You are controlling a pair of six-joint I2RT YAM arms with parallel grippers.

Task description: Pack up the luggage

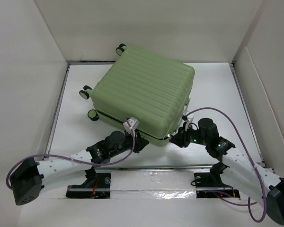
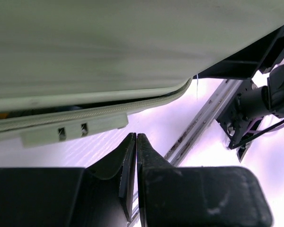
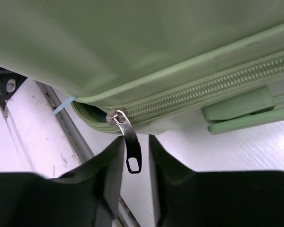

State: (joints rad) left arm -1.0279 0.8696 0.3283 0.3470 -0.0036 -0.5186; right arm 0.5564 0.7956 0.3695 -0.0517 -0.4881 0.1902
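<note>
The luggage [image 1: 149, 92], a pale green ribbed hard-shell suitcase, lies flat on the white table with its lid down and its wheels [image 1: 86, 92] at the left. My left gripper [image 1: 142, 143] is shut and empty at its near edge, just below the zipper seam and a pale green lock piece [image 2: 75, 130]; its tips [image 2: 136, 137] touch each other. My right gripper [image 1: 176, 137] is open at the near right corner. A metal zipper pull [image 3: 130, 144] hangs between its fingers [image 3: 111, 161], apart from both. The zipper [image 3: 203, 90] is shut to the right of the slider, with a long gap from the corner along the near edge.
White walls [image 1: 28, 71] enclose the table on the left, back and right. A metal rail [image 1: 151, 168] runs along the table's near edge. Purple cables [image 1: 227, 118] loop off both arms. The right arm [image 2: 260, 99] shows in the left wrist view.
</note>
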